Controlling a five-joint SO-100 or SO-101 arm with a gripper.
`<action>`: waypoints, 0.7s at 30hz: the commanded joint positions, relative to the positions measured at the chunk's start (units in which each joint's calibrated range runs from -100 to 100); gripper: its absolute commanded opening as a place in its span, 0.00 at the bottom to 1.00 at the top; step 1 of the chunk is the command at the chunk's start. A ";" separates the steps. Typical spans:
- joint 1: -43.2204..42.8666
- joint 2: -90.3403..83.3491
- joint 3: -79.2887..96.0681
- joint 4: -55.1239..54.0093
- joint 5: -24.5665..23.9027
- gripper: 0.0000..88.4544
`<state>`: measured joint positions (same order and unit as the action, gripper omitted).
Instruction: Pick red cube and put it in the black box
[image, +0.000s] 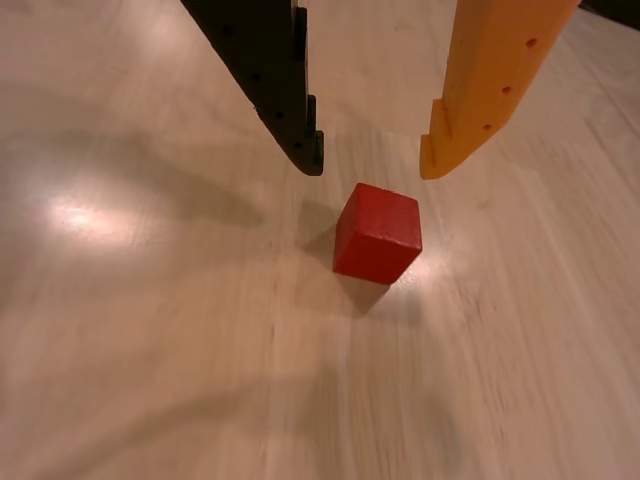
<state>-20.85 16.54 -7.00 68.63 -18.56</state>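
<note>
red cube (377, 234) is seen resting on the pale wood counter (150, 350), just below the parted fingers (372, 166). a clean grasp would likely be gained if the fingers were lowered astride the cube, then closed squarely.

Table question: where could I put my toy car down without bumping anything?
Plenty of bare wood table: the whole left side, and the strip below the red cube. It's crowded just above the cube, where the open end effector hangs with its black finger and orange finger.
</note>
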 joint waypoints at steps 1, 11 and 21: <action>-1.31 1.76 -7.39 -0.25 -1.72 0.19; -1.92 9.20 -14.54 -0.74 -2.94 0.19; -1.92 11.03 -14.81 -0.98 -3.00 0.19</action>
<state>-21.85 28.06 -18.10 68.55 -21.15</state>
